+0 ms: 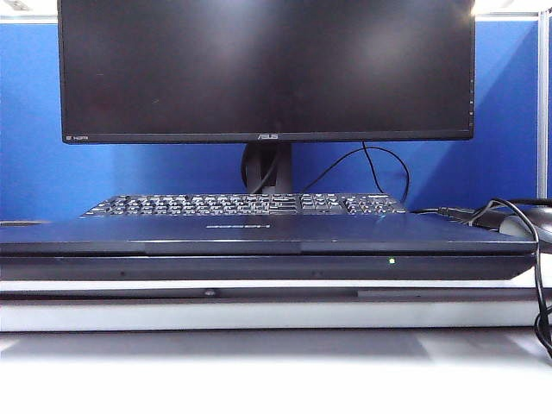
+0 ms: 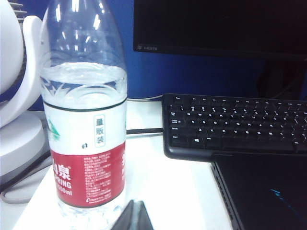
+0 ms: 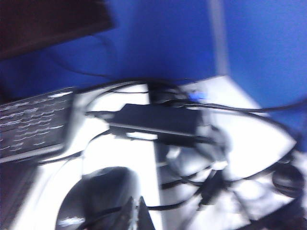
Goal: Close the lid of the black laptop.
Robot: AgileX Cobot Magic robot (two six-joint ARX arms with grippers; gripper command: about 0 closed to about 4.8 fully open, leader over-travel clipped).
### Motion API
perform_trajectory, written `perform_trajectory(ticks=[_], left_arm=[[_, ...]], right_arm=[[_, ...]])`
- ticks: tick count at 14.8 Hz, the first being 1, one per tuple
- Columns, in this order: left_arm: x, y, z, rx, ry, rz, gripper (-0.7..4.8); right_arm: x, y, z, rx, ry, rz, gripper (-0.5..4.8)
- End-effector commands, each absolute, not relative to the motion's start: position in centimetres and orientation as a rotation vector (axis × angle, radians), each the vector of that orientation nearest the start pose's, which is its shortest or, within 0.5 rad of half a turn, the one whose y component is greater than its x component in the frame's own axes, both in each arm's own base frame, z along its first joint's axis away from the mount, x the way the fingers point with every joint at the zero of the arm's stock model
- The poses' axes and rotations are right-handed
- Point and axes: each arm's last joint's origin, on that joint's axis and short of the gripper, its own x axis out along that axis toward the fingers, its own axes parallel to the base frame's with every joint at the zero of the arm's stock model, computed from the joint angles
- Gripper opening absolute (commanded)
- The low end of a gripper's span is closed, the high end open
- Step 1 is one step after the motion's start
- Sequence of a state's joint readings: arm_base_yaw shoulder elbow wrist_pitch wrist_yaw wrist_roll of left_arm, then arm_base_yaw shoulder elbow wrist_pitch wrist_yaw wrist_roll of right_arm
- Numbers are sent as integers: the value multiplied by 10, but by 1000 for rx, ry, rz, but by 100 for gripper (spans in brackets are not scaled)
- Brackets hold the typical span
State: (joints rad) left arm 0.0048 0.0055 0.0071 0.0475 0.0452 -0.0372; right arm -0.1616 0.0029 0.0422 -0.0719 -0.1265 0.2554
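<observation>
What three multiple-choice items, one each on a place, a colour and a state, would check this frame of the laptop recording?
1. Where does the separate black keyboard lie?
A. Behind the black laptop, before the monitor
B. On top of the laptop
C. Left of the water bottle

2. What colour is the lower band of the clear plastic water bottle's label?
A. Green
B. Red
C. Yellow

3. How does the wide dark-navy lid of the black laptop stand?
A. Upright
B. Half open
C. Shut flat

Key: 1 A, the exterior view shows it between the laptop and the black ASUS monitor. 2 B, the left wrist view shows red under white. 3 C, its plain outer face lies level over the base.

The left gripper hangs near the bottle, the right gripper over blurred cables; both tips meet.
</observation>
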Motion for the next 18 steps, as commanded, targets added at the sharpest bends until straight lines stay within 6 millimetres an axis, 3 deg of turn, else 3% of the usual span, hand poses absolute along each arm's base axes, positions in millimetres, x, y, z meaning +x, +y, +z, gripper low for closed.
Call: perform_trajectory(ticks=[1,8,18], left_arm=[[97,-1,171,-32,-60,-45,-4],[97,-1,171,-32,-60,-45,-4],[97,-1,171,-32,-60,-45,-4]], right_arm=[[95,-7,170,259,10,14,-5],[98,-1,164,130,15,59,-5],[98,1,166,123,-8,17,-5]])
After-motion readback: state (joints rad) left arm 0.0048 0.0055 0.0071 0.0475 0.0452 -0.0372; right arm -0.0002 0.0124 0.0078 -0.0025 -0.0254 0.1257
